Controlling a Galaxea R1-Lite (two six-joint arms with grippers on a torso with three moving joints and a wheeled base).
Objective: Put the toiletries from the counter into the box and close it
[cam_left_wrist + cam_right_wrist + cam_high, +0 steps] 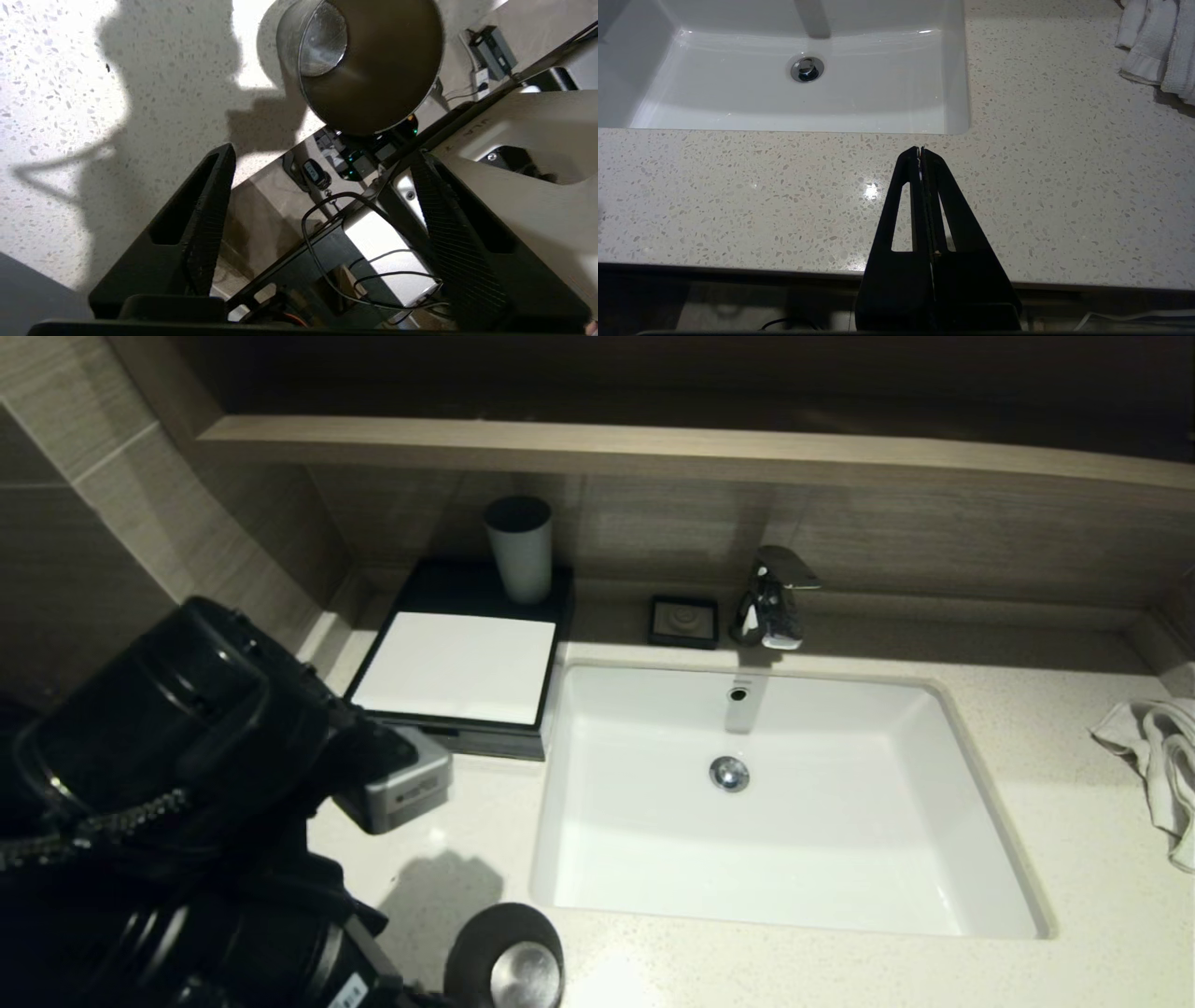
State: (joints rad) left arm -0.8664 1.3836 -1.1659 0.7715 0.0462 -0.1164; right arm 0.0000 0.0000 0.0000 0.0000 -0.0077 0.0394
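The box (457, 667) sat at the back-left of the counter (1055, 756), touching the sink's (943, 709) left rim, its white top panel flat and its front drawer apparently flush — closed, as far as the head view showed. A grey cup (519, 549) stood on its rear edge. No sachets showed anywhere on the stone, so the toiletries were presumably inside already; that's a judgement, not confirmed.

Left gripper (322, 158) hung near the counter's front-left edge, fingers (205, 205) spread wide w/ nothing between them, pointed down past the edge beside a dark metal cup (509, 957). Right gripper (920, 150) hovered over the stone in front of the sink's right corner, fingers pressed together, holding nothing.

Task looked near done — but the metal cup still stood on the counter, and the next step was likely grasping it with the left gripper. If the drawer needs seating after that: bring the left arm round to the drawer front, push square on its middle so it doesn't skew, go gently so the box doesn't slide back & tip the grey cup. Also keep the elbow away from the metal cup.

A towel (1158, 756) lay at far right, a soap dish (684, 621) by the faucet (773, 597).
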